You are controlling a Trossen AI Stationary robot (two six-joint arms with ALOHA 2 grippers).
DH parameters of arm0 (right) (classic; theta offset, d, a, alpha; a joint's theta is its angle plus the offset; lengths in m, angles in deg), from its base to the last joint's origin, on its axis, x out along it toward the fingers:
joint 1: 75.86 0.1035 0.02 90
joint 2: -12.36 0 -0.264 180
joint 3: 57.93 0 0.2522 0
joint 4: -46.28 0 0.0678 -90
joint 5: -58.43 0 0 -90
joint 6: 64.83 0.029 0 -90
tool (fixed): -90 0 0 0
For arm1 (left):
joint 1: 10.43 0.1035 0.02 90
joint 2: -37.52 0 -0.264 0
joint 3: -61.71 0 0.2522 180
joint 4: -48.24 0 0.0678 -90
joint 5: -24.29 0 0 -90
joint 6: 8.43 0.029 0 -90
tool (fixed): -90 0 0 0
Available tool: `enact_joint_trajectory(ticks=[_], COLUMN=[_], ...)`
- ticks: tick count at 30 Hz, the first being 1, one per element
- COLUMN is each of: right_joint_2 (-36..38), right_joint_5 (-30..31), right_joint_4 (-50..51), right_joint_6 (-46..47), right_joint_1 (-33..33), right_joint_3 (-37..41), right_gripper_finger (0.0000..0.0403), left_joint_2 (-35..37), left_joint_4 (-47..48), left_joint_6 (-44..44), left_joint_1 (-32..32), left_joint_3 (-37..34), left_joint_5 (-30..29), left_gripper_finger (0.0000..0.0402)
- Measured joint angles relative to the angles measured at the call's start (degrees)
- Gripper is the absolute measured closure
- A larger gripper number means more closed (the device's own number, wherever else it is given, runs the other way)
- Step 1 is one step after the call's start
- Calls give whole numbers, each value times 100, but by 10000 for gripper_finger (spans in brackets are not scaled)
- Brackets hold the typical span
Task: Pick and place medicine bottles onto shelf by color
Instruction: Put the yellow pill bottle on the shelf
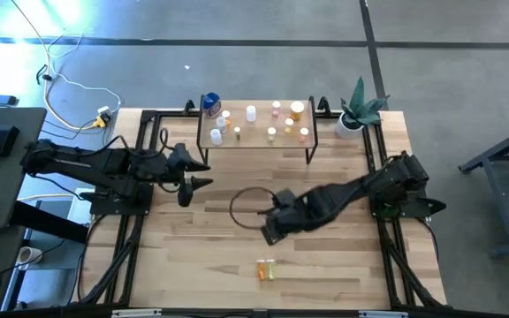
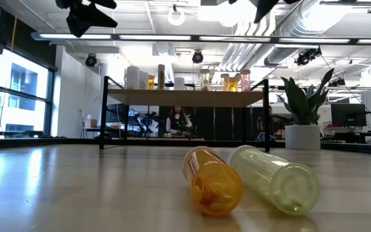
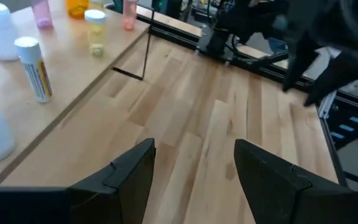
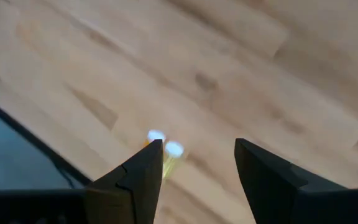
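An orange bottle (image 2: 212, 182) and a pale yellow-green bottle (image 2: 275, 176) lie on their sides, side by side, near the table's near edge (image 1: 267, 269); they also show small in the right wrist view (image 4: 165, 149). My right gripper (image 1: 269, 235) is open above the table's middle, apart from them. My left gripper (image 1: 200, 183) is open and empty at the shelf's left near corner. The shelf (image 1: 254, 141) carries several white, pink, orange and yellow bottles and a blue-topped one (image 1: 211, 104), standing upright.
A potted green plant (image 1: 357, 113) stands at the far right beside the shelf. Black frame rails (image 1: 126, 238) run along the table's left and right sides. A dark loop of cable shows by my right gripper at the middle.
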Motion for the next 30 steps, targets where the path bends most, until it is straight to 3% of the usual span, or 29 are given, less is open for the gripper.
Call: enact_joint_trajectory(ticks=[6,16,25,30], right_joint_2=[-4,-9,-208,-212], right_joint_5=[-125,-157,5,340], right_joint_4=[-804,-2804,-4336,-4333], right_joint_6=[798,1758,1882,1932], right_joint_1=[501,1013,1219,1291], right_joint_3=[639,1775,1834,1539], right_gripper_finger=[213,213,213,213], left_joint_2=[0,-2,-4,-4], left_joint_4=[-5,-8,-2,-1], left_joint_6=[-51,-545,-584,-584], left_joint_1=[-392,-658,-714,-712], left_joint_3=[0,0,0,0], left_joint_5=[-576,-620,-620,-640], left_gripper_finger=[190,190,190,190])
